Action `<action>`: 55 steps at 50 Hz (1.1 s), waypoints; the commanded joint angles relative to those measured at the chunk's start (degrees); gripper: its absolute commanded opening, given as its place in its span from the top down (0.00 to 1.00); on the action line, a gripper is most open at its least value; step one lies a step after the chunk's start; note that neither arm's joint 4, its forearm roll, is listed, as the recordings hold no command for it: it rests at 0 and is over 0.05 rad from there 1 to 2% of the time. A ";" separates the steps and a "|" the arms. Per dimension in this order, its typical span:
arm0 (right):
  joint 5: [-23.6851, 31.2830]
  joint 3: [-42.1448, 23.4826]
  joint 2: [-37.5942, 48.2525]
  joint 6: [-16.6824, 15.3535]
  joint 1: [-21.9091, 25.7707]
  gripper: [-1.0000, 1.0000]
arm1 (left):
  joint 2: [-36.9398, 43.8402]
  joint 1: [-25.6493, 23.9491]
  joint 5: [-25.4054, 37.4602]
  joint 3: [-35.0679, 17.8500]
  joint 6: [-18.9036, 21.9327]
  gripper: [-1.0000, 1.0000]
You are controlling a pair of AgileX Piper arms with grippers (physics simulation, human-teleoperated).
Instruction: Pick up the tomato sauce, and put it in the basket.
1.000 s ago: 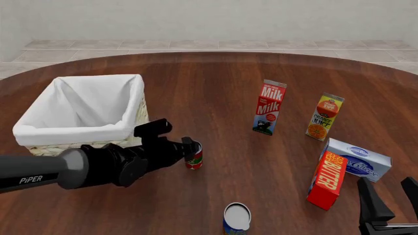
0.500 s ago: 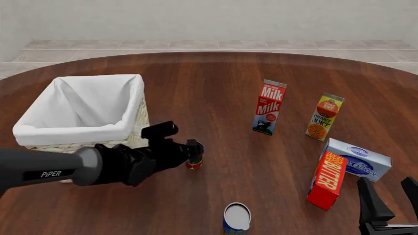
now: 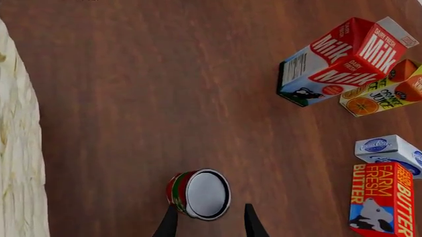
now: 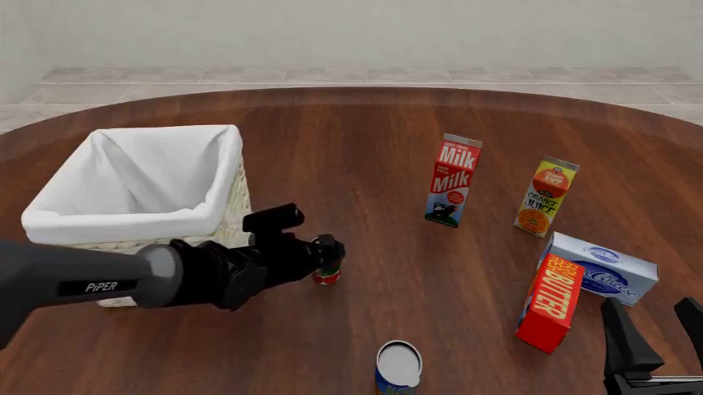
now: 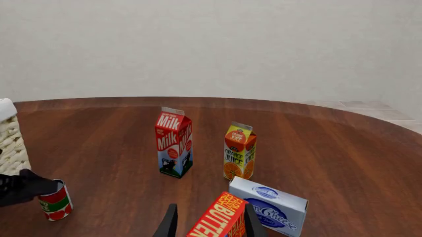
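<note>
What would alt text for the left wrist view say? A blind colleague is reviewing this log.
The left tool reaches toward the tomato sauce can standing on the wooden table, its two fingertips either side of the can. The wicker basket wall edges the frame; milk carton, orange juice carton, cream cheese box and butter box stand beyond.

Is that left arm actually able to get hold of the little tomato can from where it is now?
Probably yes. The left gripper is already at the tomato sauce, one finger on each side of the can, with nothing between them. The basket stands off to the side, out of the way.
</note>
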 commanded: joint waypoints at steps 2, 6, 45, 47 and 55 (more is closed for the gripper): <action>0.23 0.05 -0.30 0.00 -0.21 0.00 | 1.03 0.23 -0.17 -0.62 0.41 0.00; 0.21 0.05 -0.27 -0.01 -0.19 0.00 | 1.58 0.28 -0.46 -0.69 0.61 0.00; 0.22 0.05 -0.29 -0.01 -0.19 0.00 | 6.39 0.07 -1.37 -3.26 0.49 0.00; 0.23 0.05 -0.30 0.00 -0.17 0.00 | 6.62 0.10 -1.44 -3.33 0.45 0.00; 0.23 0.05 -0.31 -0.02 -0.20 0.00 | 7.14 0.04 -1.35 -3.70 0.40 0.00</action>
